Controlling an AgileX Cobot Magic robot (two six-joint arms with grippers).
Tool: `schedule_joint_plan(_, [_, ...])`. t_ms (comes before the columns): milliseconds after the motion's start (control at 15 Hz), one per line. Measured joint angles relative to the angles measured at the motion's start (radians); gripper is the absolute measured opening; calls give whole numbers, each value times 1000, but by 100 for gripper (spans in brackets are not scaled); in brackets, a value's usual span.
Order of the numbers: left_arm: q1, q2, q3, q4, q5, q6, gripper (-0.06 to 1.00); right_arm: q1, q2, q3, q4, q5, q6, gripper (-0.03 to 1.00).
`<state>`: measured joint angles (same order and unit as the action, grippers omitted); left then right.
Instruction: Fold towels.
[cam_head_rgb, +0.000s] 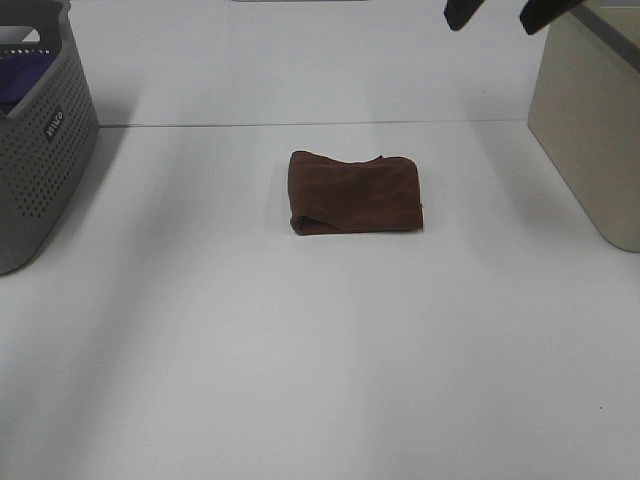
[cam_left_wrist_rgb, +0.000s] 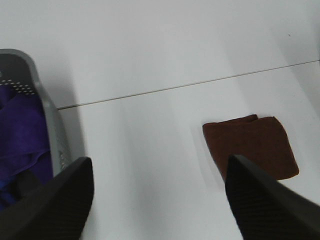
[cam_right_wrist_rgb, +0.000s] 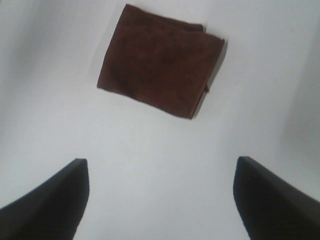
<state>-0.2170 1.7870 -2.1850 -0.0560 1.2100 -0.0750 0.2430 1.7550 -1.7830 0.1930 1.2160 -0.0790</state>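
Lying near the middle of the white table (cam_head_rgb: 320, 360), the folded brown towel (cam_head_rgb: 355, 192) runs its long axis left to right, apart from both tools. The right tool (cam_right_wrist_rgb: 160, 200) hangs released above it, nearer than the released left tool (cam_left_wrist_rgb: 157, 200) by the grey basket (cam_head_rgb: 40, 140).

The right gripper (cam_head_rgb: 508, 12) hangs high over the far side of the table, at about one o'clock from the table's middle, its two dark fingers (cam_right_wrist_rgb: 47, 200) spread wide with nothing between them. The left gripper (cam_left_wrist_rgb: 160, 200) is likewise raised, fingers (cam_left_wrist_rgb: 270, 205) parted wide, holding nothing.
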Motion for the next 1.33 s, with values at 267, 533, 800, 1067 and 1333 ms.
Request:
schedule_joint_plan(267, [0,-323,430,56,2,-2,69,0,-239,326,-18,0,4,77])
schedule_joint_plan(533, [0,-683,960,66,5,-19,69,0,-534,742,-40,-16,4,77])
schedule_joint_plan(800, [0,-1000,1350,66,11,-20,69,0,-728,1038,-45,-77,4,77])
schedule_joint_plan(1067, [0,-1272,1552,67,6,-8,69,0,-911,1206,-89,-137,4,77])
schedule_joint_plan(1333, [0,-1484,1642,65,-70,47,69,0,-1178,1263,-119,-170,-2,77])
